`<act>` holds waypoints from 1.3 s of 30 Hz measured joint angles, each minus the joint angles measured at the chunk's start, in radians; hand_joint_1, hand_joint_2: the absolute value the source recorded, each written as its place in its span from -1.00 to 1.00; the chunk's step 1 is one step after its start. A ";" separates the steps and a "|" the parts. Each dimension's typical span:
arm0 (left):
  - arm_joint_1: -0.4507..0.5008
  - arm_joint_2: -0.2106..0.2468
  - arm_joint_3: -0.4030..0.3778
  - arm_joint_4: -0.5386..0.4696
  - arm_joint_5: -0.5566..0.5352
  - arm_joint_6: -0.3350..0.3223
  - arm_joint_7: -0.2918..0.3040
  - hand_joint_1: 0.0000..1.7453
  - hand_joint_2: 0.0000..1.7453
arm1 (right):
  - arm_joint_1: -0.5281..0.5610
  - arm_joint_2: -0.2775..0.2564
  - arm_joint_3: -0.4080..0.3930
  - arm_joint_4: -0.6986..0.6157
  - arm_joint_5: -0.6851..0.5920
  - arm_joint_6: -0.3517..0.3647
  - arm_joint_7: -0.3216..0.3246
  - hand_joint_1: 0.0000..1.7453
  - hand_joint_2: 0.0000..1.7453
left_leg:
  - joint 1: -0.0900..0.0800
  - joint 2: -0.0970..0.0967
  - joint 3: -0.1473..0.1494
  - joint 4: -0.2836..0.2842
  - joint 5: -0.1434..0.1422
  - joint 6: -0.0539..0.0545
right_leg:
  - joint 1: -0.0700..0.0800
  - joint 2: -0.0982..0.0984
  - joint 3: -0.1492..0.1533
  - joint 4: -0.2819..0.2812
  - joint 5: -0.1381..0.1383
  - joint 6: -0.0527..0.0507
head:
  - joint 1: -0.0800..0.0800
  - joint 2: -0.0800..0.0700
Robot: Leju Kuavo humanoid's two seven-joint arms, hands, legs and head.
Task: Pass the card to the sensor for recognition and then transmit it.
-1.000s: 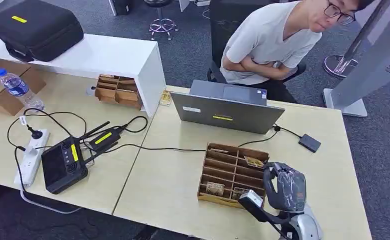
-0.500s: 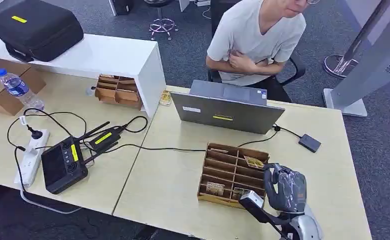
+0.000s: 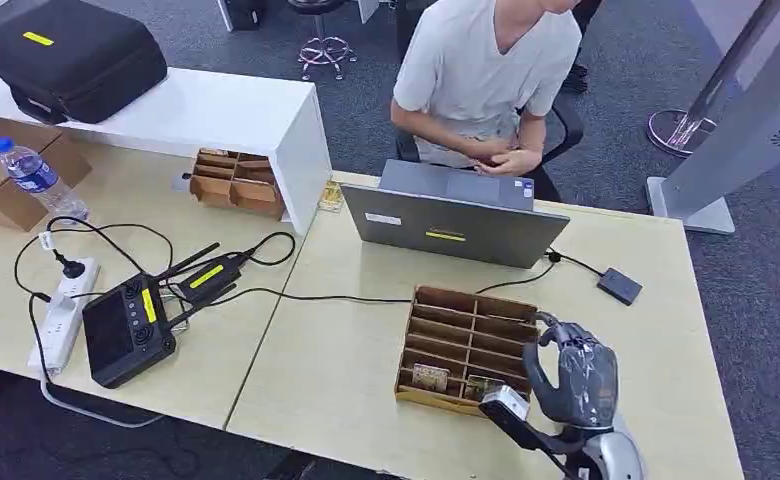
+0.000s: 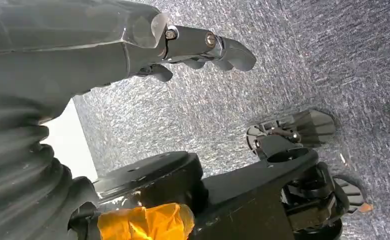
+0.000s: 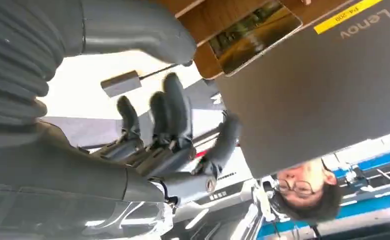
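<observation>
A wooden divided tray (image 3: 466, 300) lies on the table in front of the laptop. Two cards (image 3: 430, 377) stand in its near compartments. The right wrist view shows a picture card (image 5: 255, 35) lying in a tray compartment just beyond my thumb. My right hand (image 3: 571, 380) hovers at the tray's right end, fingers (image 5: 175, 107) spread, holding nothing. The small black sensor box (image 3: 619, 285) sits on its cable at the right of the table, beyond that hand. My left hand (image 4: 208, 45) hangs over the carpet and holds nothing.
An open grey laptop (image 3: 456, 220) stands behind the tray, with a seated person (image 3: 486, 70) behind it. To the left lie a black controller (image 3: 126, 330), a power strip (image 3: 63, 315), cables, a water bottle (image 3: 36, 175) and a second wooden tray (image 3: 234, 180).
My right hand has risen slightly and its fingers have spread wider. The person has sat up and brought their hands to the laptop's far edge.
</observation>
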 joint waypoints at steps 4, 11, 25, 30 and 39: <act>0.000 0.000 0.006 0.000 -0.001 0.000 0.000 -1.00 1.00 | 0.005 0.000 -0.011 -0.008 0.003 0.000 -0.003 -1.00 1.00 | 0.000 0.000 0.000 0.000 0.000 0.000 | 0.000 0.000 0.000 0.000 0.000 0.000 | 0.000 0.000; 0.000 0.000 0.009 0.000 -0.002 0.000 0.000 -1.00 1.00 | 0.008 0.000 -0.016 -0.012 0.003 0.000 -0.003 -1.00 1.00 | 0.000 0.000 0.000 0.000 0.000 0.000 | 0.000 0.000 0.000 0.000 0.000 0.000 | 0.000 0.000; 0.000 -0.002 0.010 0.000 -0.012 -0.002 0.005 -1.00 1.00 | -0.021 0.013 -0.016 0.015 0.003 0.002 -0.004 -1.00 1.00 | 0.000 0.000 0.000 0.000 0.000 0.000 | 0.000 0.000 0.000 0.000 0.000 0.000 | 0.000 0.000; -0.001 -0.005 0.010 0.000 -0.015 -0.003 0.008 -1.00 1.00 | -0.049 0.027 -0.014 0.045 -0.002 0.001 -0.009 -1.00 1.00 | 0.000 0.000 0.000 0.000 0.000 0.000 | 0.000 0.000 0.000 0.000 0.000 0.000 | 0.000 0.000; -0.001 -0.005 0.009 0.000 -0.017 -0.007 0.010 -1.00 1.00 | -0.073 0.042 -0.008 0.079 -0.014 0.001 -0.014 -1.00 1.00 | 0.000 0.000 0.000 0.000 0.000 0.000 | 0.000 0.000 0.000 0.000 0.000 0.000 | 0.000 0.000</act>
